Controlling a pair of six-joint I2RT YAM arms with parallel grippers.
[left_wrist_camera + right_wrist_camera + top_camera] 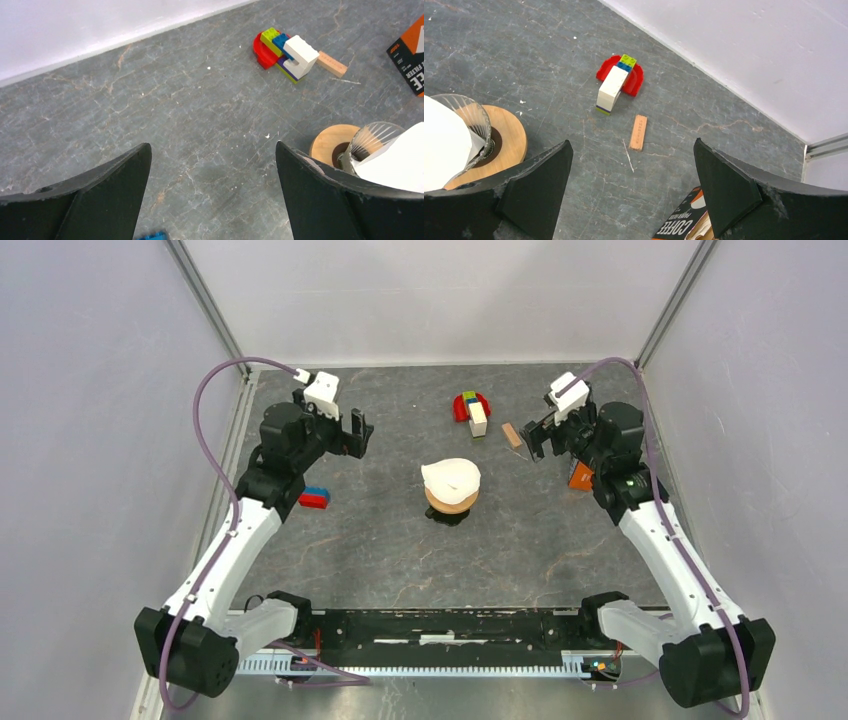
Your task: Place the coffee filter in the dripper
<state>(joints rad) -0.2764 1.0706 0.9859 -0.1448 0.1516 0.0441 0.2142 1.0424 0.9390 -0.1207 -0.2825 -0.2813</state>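
The white paper coffee filter (451, 479) sits in the dripper (450, 504) at the table's middle, its fan edge sticking up above the tan ring. The filter (397, 162) and the dripper's ribbed glass (372, 138) show at the right edge of the left wrist view. They also show at the left edge of the right wrist view: the filter (444, 145) and the tan ring (509, 137). My left gripper (361, 433) is open and empty, raised to the left of the dripper. My right gripper (532, 438) is open and empty, raised to its right.
A cluster of red and coloured toy blocks with a white block (473, 411) lies at the back middle, a small wooden block (512, 434) beside it. A blue-and-red block (315, 498) lies under the left arm. An orange-and-black filter box (580, 476) lies under the right gripper.
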